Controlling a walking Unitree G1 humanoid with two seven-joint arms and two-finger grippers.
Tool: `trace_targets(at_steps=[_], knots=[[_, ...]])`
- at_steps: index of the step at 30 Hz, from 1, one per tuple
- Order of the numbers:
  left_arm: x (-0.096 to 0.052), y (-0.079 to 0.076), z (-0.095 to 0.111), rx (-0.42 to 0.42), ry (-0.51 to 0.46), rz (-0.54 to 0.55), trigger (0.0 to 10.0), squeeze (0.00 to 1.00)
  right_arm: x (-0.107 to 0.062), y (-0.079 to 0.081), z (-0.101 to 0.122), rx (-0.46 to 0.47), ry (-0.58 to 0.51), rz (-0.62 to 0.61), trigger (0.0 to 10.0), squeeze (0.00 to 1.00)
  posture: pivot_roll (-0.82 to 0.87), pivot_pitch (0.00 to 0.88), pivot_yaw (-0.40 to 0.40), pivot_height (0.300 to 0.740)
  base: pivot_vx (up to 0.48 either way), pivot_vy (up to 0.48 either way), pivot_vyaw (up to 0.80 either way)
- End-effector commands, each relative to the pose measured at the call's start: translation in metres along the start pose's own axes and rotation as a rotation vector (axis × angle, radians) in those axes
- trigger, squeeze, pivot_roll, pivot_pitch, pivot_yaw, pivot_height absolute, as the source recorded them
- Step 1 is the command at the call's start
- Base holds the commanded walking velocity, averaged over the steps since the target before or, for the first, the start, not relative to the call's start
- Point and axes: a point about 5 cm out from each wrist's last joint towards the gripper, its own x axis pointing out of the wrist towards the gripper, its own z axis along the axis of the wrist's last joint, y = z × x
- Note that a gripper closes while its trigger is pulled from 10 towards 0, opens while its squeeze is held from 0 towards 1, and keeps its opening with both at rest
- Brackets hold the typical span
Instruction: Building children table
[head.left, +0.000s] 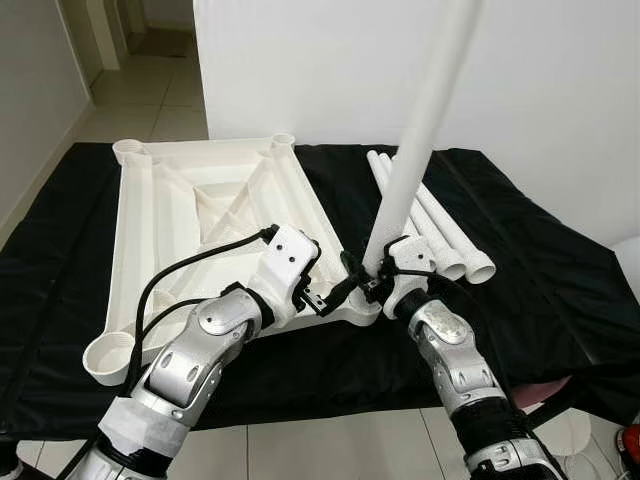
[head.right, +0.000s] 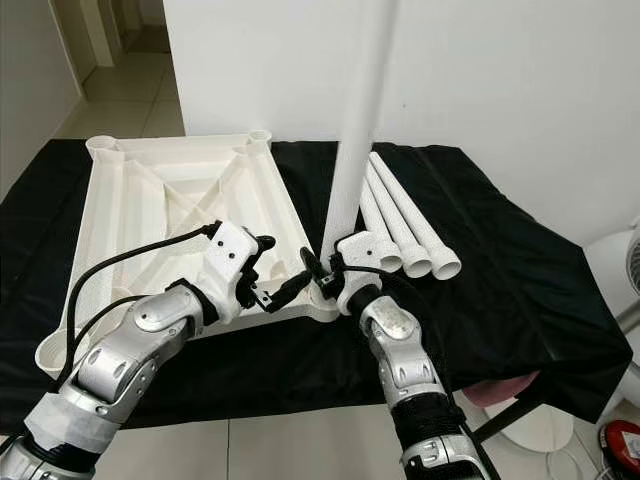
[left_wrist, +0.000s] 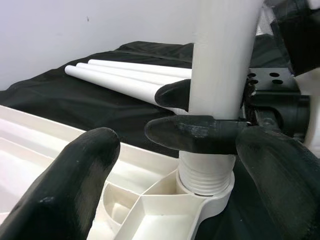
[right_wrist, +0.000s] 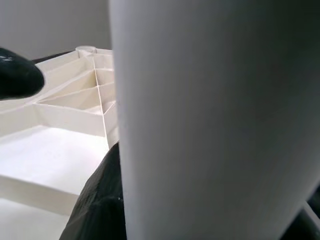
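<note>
The counter (head.left: 560, 300) carries the inverted white tabletop (head.left: 200, 215), ribs up to expose its corner sockets (three spare legs (head.left: 440, 225) beside), where the right claw (head.left: 380, 282) clamps an upright leg (head.left: 415, 140) for threading, the left claw (head.left: 335, 295) spread wide nearby.

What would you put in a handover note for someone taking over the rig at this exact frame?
Right gripper: shut on the upright leg, low down, just above its threaded end.
Left gripper: open, beside the near-right corner socket, holding nothing.
Tabletop: upside down on the black cloth, ribs facing up.
Spare legs: three, lying side by side on the cloth to the right of the tabletop.
Done: one leg stands in the near-right socket, threads still showing above the rim.
Left: probably finish seating that leg, then fit the three spare legs into the other corner sockets.
</note>
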Motion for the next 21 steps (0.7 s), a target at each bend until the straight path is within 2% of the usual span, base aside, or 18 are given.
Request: trace_targets(at_steps=[1, 11, 16, 21], knots=[[0.000, 0.002, 0.007, 0.014, -0.010, 0.023, 10.0, 0.00, -0.012, -0.001, -0.036, 0.087, 0.173, -0.031, 10.0, 0.00, -0.01, 0.000, -0.055, 0.740, 0.000, 0.000, 0.00], [0.000, 0.002, 0.009, 0.014, -0.015, 0.024, 10.0, 0.00, -0.014, -0.005, -0.043, 0.135, 0.201, -0.072, 10.0, 0.00, -0.01, 0.000, -0.056, 0.740, 0.000, 0.000, 0.00], [-0.001, 0.001, 0.009, 0.017, -0.013, 0.024, 10.0, 0.00, -0.014, -0.006, -0.051, 0.210, 0.226, -0.130, 10.0, 0.00, 0.00, 0.000, -0.061, 0.740, 0.000, 0.000, 0.00], [-0.001, 0.001, 0.010, 0.016, -0.014, 0.027, 10.0, 0.00, -0.014, -0.006, -0.054, 0.222, 0.239, -0.147, 10.0, 0.00, 0.00, 0.000, -0.061, 0.740, 0.000, 0.000, 0.00]])
